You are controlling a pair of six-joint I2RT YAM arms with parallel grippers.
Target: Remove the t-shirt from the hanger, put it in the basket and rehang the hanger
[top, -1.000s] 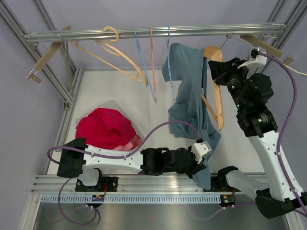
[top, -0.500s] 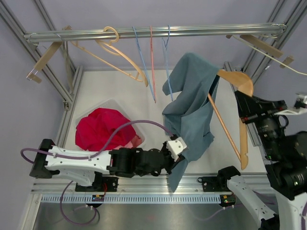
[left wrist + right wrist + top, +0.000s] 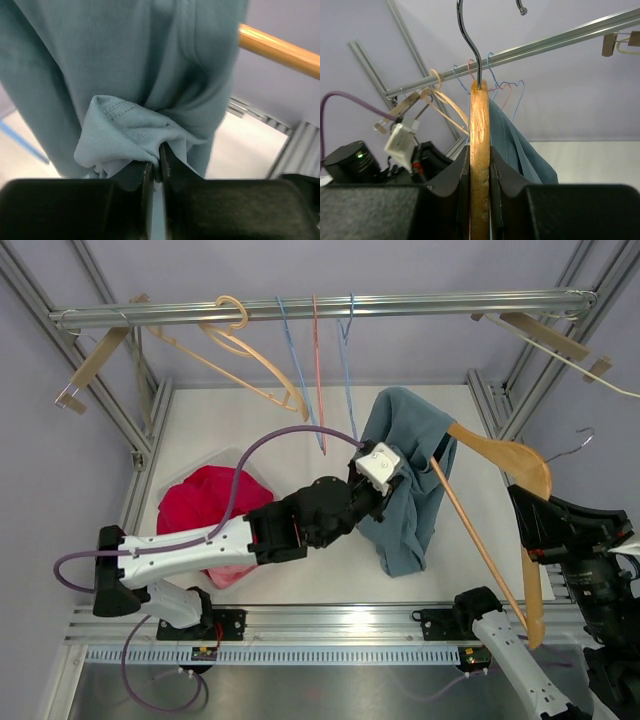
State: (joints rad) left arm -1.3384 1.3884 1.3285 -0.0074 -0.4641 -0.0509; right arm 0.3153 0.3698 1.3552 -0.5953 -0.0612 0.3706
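Note:
The teal t-shirt [image 3: 402, 502] hangs bunched over the left end of a wooden hanger [image 3: 503, 454], off the rail. My left gripper [image 3: 388, 490] is shut on a fold of the shirt's hem; in the left wrist view the gripper [image 3: 157, 169] pinches that cloth [image 3: 125, 132], with the hanger's bar [image 3: 280, 50] behind it. My right gripper [image 3: 532, 532] is shut on the hanger at the near right. In the right wrist view its fingers [image 3: 480, 167] clamp the wooden neck [image 3: 480, 130] below the hook, and the t-shirt [image 3: 512, 145] trails off behind.
The rail [image 3: 320, 308] at the back carries several empty hangers, wooden [image 3: 255, 358] and thin wire ones [image 3: 318, 370]. A clear bin with a red garment [image 3: 215, 508] stands at the left. Metal frame posts [image 3: 520, 380] rise at both sides.
My right arm has pulled the hanger to the near right. My left arm has swung up and back with the hem, bunching the shirt toward the hanger's left end.

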